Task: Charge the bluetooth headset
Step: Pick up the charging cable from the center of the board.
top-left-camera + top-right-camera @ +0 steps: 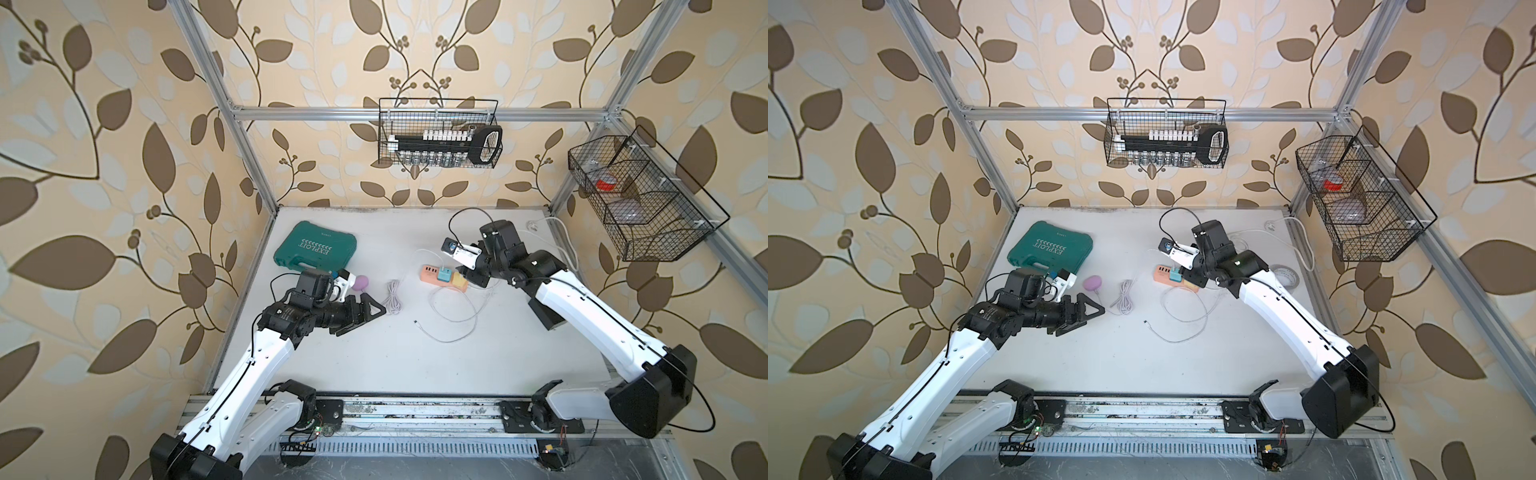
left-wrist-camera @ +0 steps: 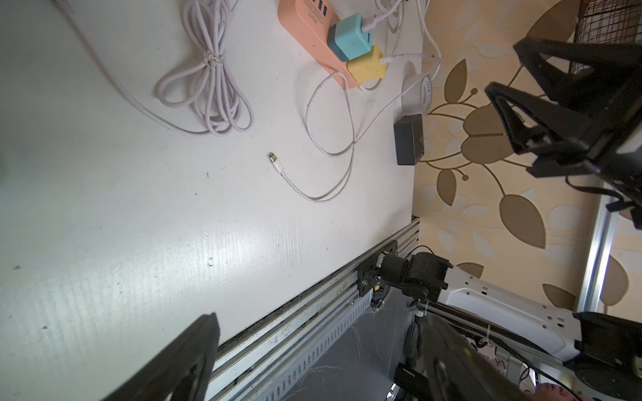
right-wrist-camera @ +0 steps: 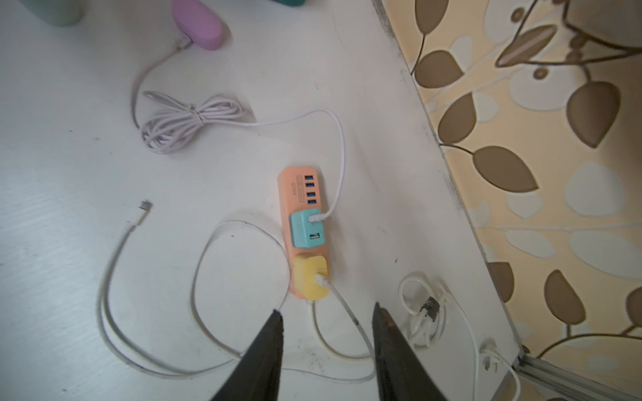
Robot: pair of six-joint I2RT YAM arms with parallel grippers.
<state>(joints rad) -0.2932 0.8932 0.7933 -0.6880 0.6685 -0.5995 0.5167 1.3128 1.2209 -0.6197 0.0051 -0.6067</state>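
The purple headset case lies on the desk near the left arm, its lilac cable seemingly attached. It is probably light, smooth and slippery, so pinch its narrow sides. Left jaws gape empty; right jaws stand apart, empty.

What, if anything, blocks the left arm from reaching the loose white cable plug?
Probably nothing, so likely yes: the plug lies on bare table near the left gripper, its jaws open, nothing between them.

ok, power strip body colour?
The power strip is peach orange, clearest in the right wrist view.
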